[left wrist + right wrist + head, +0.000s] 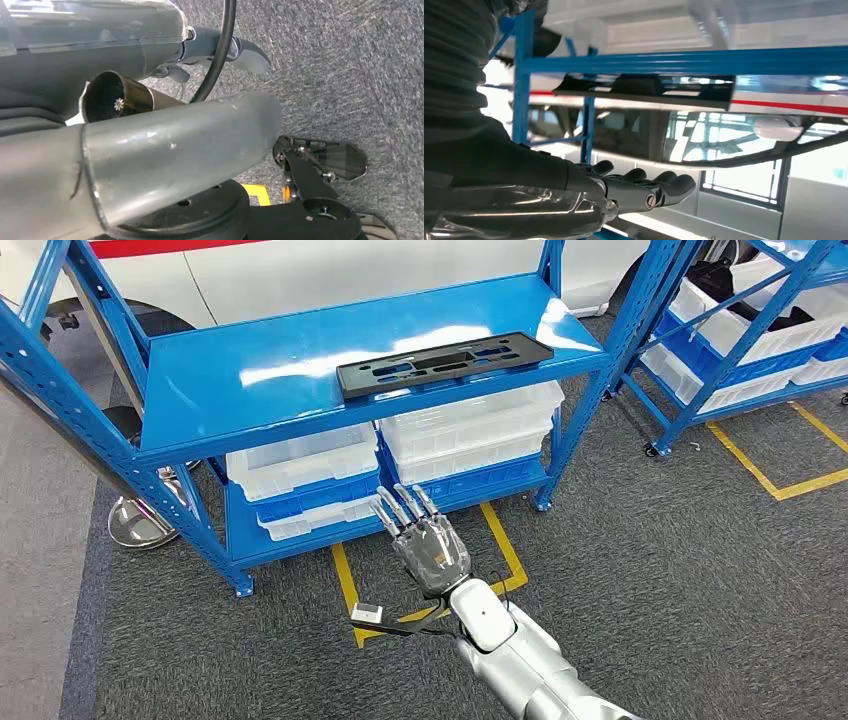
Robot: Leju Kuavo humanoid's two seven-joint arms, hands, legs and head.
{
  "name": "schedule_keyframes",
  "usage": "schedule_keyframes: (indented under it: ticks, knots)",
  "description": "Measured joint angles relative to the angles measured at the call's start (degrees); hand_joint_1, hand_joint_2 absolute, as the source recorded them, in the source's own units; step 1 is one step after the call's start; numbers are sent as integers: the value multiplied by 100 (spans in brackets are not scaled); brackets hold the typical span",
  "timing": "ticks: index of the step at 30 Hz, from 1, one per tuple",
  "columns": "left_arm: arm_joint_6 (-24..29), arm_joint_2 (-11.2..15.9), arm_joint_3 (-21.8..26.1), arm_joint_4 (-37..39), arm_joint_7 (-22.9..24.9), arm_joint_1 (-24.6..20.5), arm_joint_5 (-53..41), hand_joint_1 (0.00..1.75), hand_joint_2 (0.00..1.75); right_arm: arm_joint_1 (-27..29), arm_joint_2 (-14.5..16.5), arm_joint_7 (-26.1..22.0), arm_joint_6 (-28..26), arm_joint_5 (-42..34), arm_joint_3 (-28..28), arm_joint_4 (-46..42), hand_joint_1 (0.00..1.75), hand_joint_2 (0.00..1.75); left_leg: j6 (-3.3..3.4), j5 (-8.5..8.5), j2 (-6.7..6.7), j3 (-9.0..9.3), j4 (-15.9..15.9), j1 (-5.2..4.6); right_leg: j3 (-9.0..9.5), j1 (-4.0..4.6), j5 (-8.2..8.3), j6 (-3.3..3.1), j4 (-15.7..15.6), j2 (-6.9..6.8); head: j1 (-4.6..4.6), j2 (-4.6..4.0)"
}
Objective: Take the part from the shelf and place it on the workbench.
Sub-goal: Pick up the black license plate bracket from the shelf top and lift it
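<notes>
Fingers straight and apart, our right robot hand [430, 545] holds nothing over grey carpet [640, 570]. Beyond it we see the black part [443, 362] flat on the blue shelf [230, 380], long axis crosswise, far end angled away rightward.

I see a workshop or warehouse floor. Blue steel racks [300, 370] hold white bins [470, 430]. Yellow floor tape [760, 475] crosses grey carpet.

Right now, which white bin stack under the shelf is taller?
The right-hand stack of white bins, directly under the black part; the left stack sits lower.
</notes>
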Motion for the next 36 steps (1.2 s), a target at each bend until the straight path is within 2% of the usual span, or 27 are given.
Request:
schedule_keyframes:
  ticks: [4, 11, 24, 28, 31, 33, 34, 36]
  knots:
    - [-41, -4, -84, 1, -35, 0, -42, 0, 0, -66, -145, 58, 0, 105, -6, 78, 0, 175, 0, 0, 0, 0, 1, 0, 0, -1, 0, 1, -1, -1, 0, 0]
    - [-33, -13, -138, 3, 51, 1, 25, 0, 0, -298, -376, 610, 0, 299, -51, 357, 0, 175, 0, 0, 1, 1, 4, 0, 1, -1, 2, 3, -1, 0, 0, 0]
    - [41, -14, -136, 3, -61, -2, 29, 0, 0, -441, -450, 606, -4, 295, -81, 368, 0, 175, 9, -3, 0, -14, 31, -30, -1, -41, 20, 33, -8, 0, 0, 0]
    - [47, -13, -137, 3, -84, -2, 29, 0, 0, -466, -449, 512, -4, 286, -123, 303, 0, 175, 42, -7, 0, -39, 66, -38, -2, -50, 42, 74, -21, 0, 0, 0]
    - [56, -16, -137, 3, -95, -5, 29, 0, 0, -463, -449, 433, -5, 286, -169, 203, 0, 175, 144, 24, 0, -41, 1, -17, -28, -50, 114, 155, 40, -1, 1, 0]
    - [66, -22, -136, 3, -98, -7, 28, 0, 0, -464, -452, 370, -6, 286, -195, 110, 0, 175, 214, 59, 1, 26, -72, 12, -157, -40, 30, 171, 271, -10, 7, 0]
    - [72, -25, -136, 3, -99, -9, 27, 0, 0, -462, -454, 337, -7, 286, -206, 62, 0, 175, 233, 68, 3, 56, -91, 15, -305, -40, -91, 173, 522, -17, 9, 0]
    - [79, -26, -136, 3, -99, -9, 24, 0, 0, -434, -454, 279, -7, 284, -215, -20, 0, 175, 251, 58, 1, 73, -92, 6, -738, -38, -353, 177, 1221, -26, 9, 0]
